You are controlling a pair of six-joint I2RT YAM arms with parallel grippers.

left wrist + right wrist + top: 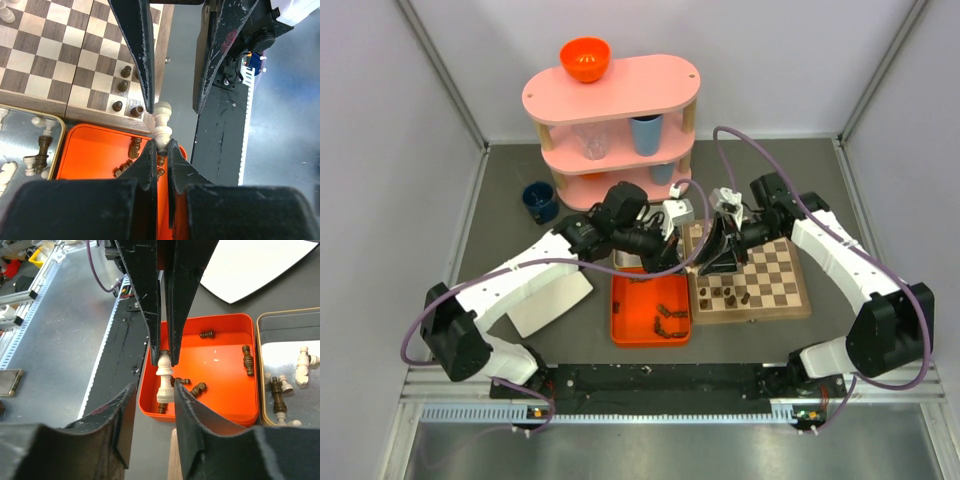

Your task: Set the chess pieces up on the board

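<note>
Passing a cream piece (161,125) across, the left tool (161,146) gripped it; the right tool (154,387) gaped open around it and probably needed to close next.

the top external view looks steeply down from above and behind the arm bases, far enough back to hold the whole table, with the board (782,268) right of centre. the left wrist view peers close past the left gripper (161,144), board at upper left. the right wrist view looks close past the right gripper (154,386). both wrist views share the orange tray (95,150) and one cream piece (162,120).
</note>
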